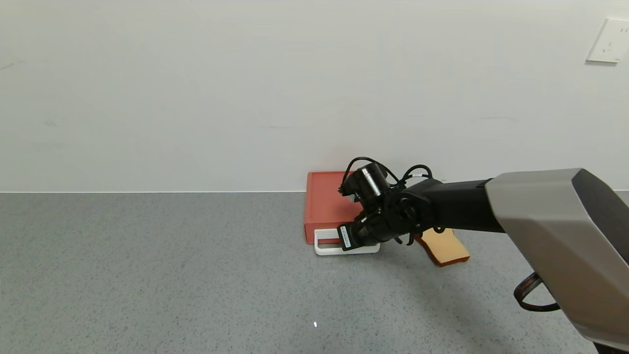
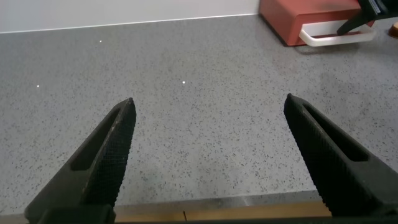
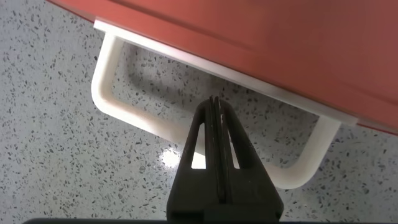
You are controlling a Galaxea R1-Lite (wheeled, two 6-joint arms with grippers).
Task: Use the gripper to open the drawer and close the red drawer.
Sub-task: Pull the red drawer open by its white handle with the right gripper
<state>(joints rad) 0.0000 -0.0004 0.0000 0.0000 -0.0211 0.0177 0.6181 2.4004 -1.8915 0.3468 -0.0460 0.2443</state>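
Observation:
The red drawer (image 1: pixel 324 196) is a flat terracotta box against the back wall, with its tray pushed in and its white loop handle (image 1: pixel 325 249) sticking out over the grey table. My right gripper (image 1: pixel 345 242) is shut, with nothing between its fingers. In the right wrist view its tip (image 3: pixel 214 102) pokes into the handle's loop (image 3: pixel 134 115), crossing the outer bar, just short of the drawer front (image 3: pixel 280 43). My left gripper (image 2: pixel 208 109) is open and empty, well above the table far to the left; its view shows the drawer (image 2: pixel 289 18) in the distance.
A tan toast-shaped slice (image 1: pixel 444 248) lies right of the drawer, partly under my right arm. The white wall stands right behind the drawer, with a socket (image 1: pixel 609 42) high on the right. The table's front edge (image 2: pixel 217 211) lies under the left gripper.

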